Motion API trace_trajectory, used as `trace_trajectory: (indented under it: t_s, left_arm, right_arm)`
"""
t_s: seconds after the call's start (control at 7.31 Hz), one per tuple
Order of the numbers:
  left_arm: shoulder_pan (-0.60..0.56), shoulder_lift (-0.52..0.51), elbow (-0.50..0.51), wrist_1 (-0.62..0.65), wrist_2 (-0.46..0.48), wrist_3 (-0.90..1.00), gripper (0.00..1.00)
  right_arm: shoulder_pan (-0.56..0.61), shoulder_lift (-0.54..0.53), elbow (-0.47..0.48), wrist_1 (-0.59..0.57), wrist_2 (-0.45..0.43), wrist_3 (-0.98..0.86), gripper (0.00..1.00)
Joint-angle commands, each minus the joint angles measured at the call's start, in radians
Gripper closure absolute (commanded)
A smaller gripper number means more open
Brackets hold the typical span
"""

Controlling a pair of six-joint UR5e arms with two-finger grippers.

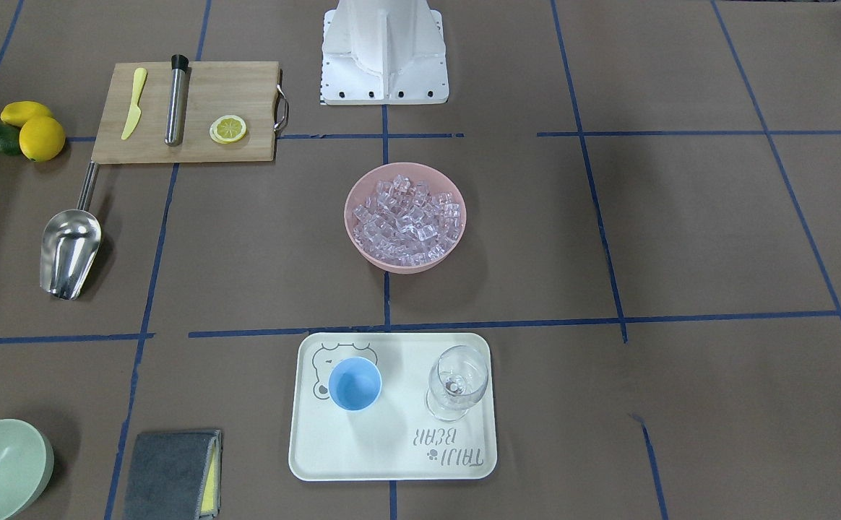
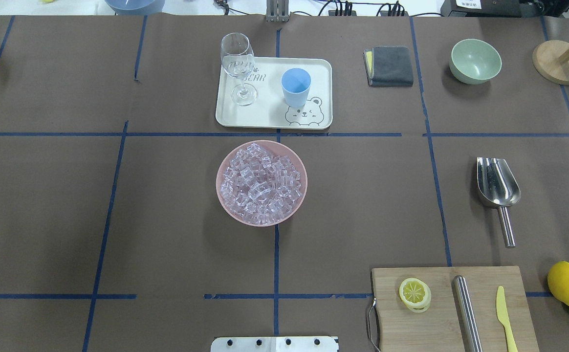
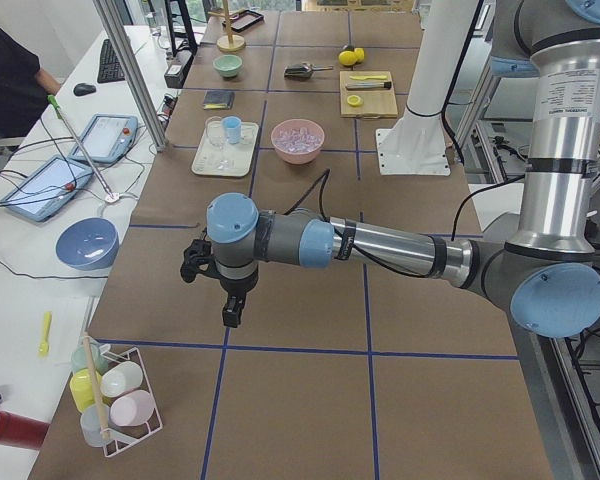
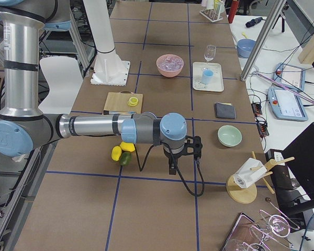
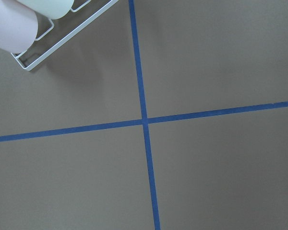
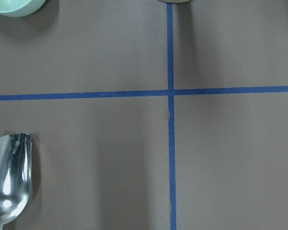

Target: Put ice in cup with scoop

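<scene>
Only the side views show the arms: the left gripper (image 3: 231, 312) and right gripper (image 4: 172, 166) hang over the brown table (image 2: 167, 220), and their finger spacing cannot be told. The overhead view shows one pink round bowl (image 2: 222, 198) heaped with many clear ice cubes (image 2: 261, 183) at centre. Beyond it, one light-blue plastic cup (image 2: 295, 87) and one clear stemmed glass (image 2: 238, 63) stand on a cream tray (image 2: 265, 117). One shiny steel scoop (image 2: 497, 183) lies well to the right.

Silver tube arms (image 3: 400, 247) with pale-blue joint caps (image 3: 231, 217).
</scene>
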Motion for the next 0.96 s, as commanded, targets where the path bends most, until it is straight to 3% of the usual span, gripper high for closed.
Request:
trace_trajectory:
  t_s: [0.0,0.14,0.55,0.82]
  left_arm:
    - [0.004,-0.002,0.001,-0.047,-0.031,0.005,0.00]
    - [0.006,-0.002,0.006,-0.093,-0.033,0.002,0.00]
    - [0.029,-0.025,0.003,-0.214,-0.246,-0.005,0.00]
    - [0.130,-0.119,0.014,-0.426,-0.245,0.007,0.07]
  right_arm:
    - [0.000,-0.004,0.017,0.004,0.000,0.005,0.00]
    - [0.000,-0.007,0.022,0.004,0.000,0.006,0.00]
    - [-0.018,0.007,0.036,0.003,0.002,0.020,0.00]
    - [-0.125,0.021,0.021,0.004,-0.021,0.035,0.00]
